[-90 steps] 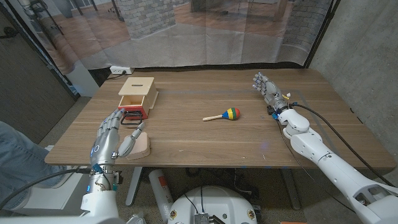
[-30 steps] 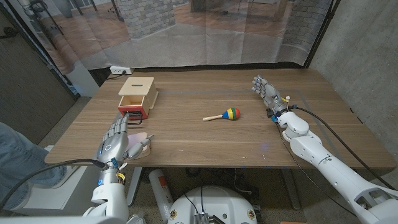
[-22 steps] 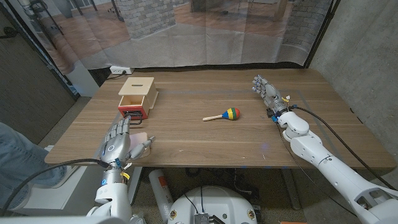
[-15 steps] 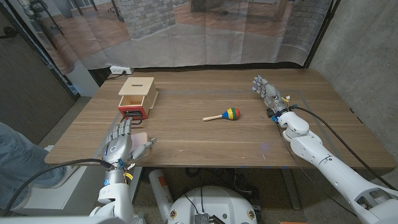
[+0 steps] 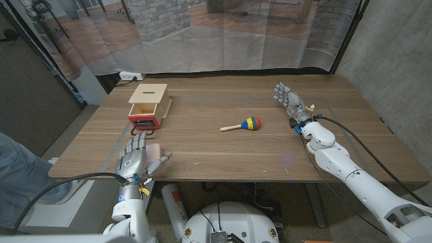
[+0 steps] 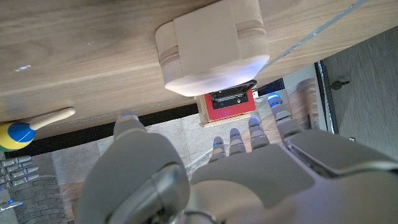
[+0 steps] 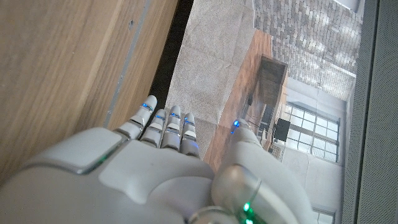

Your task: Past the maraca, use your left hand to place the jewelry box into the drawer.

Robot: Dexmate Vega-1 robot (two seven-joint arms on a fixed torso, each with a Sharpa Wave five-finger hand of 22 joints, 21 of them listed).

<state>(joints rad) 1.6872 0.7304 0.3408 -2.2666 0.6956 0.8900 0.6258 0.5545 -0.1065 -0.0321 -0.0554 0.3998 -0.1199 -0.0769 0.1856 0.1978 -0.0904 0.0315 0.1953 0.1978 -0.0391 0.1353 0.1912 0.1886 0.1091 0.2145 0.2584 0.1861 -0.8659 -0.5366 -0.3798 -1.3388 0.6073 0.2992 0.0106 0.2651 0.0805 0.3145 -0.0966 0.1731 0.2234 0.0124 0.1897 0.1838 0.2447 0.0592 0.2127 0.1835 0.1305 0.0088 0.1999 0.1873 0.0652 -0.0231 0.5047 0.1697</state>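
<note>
Head view: the left hand (image 5: 137, 156) stood at about 8 o'clock on the wooden table (image 5: 223, 145), near the front edge, fingers spread and holding nothing. The jewelry box (image 5: 154, 150), a pale rounded wooden piece, lay partly hidden behind that hand, just at its 2 o'clock side; contact could not be judged from here. The drawer (image 5: 146, 121), red-fronted and pulled out of a light wooden cabinet (image 5: 149, 96), sat at about 10 o'clock, beyond the box. The maraca (image 5: 245, 124), with coloured stripes on its head and a plain handle, lay near the centre, toward 1 o'clock, well apart from both hands. The right hand (image 5: 288, 98) stood at about 2 o'clock, fingers extended and apart, empty. Left wrist view: the left hand (image 6: 236, 168) was open, fingertips (image 6: 231, 134) just short of the jewelry box (image 6: 211, 46), not gripping it; the drawer (image 6: 227, 106) showed its red front and dark handle past the box, and the maraca (image 6: 28, 126) lay off to the side. Right wrist view: the right hand (image 7: 161, 168) was open and empty above the table (image 7: 62, 68).
</note>
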